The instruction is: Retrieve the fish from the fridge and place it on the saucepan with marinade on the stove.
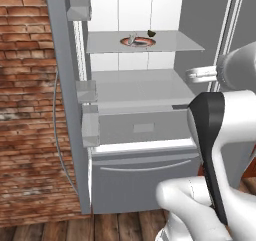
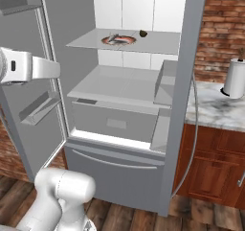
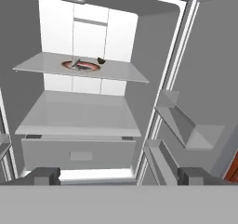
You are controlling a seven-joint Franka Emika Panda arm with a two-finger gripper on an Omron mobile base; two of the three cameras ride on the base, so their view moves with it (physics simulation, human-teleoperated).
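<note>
Left base view: we see fridge point(image 1: 135, 110) open, fish point(image 1: 132, 39) on reddish-brown dish point(image 1: 138, 42) on upper shelf point(image 1: 145, 42), small dark lump point(image 1: 151, 33) beside dish.

Right base view: same fish point(image 2: 115, 37) on dish point(image 2: 119, 39).

Hand view: our gripper point(image 3: 120, 175) spread wide, 2 fingertips point(image 3: 42, 175) apart, nothing between. Fish point(image 3: 76, 63) well ahead, above gripper, slightly left.

Open fridge point(image 1: 75, 110) — fish point(image 1: 132, 39) on reddish dish point(image 1: 138, 42), upper shelf point(image 1: 175, 45)
</note>
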